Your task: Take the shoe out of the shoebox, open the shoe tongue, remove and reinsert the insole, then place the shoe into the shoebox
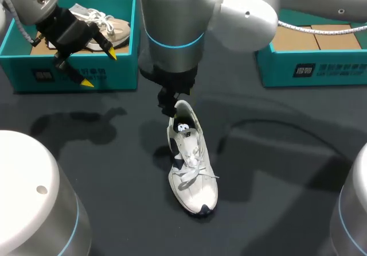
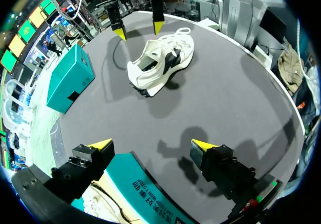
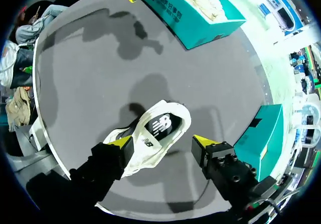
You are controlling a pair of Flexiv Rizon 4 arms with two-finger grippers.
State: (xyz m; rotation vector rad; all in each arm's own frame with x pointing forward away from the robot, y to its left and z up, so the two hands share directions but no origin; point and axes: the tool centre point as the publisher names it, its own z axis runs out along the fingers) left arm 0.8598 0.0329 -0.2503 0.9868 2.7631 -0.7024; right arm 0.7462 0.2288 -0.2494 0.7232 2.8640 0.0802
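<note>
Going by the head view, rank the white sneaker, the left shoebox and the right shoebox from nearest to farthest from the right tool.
1. The white sneaker, mid-table, its heel right at the right tool.
2. The left shoebox, at the table's back left, with a beige shoe in it.
3. The right shoebox, at the back right, plainly farther.

The table (image 1: 287, 181) beneath my left gripper (image 2: 151, 144) is a dark grey, matte top. Ahead of that gripper, the table's edge curves round with a thin pale rim. Soft, overlapping shadows lie across the surface under and ahead of my right gripper (image 3: 163, 142), and a faint sheen shows where the light catches it.
</note>
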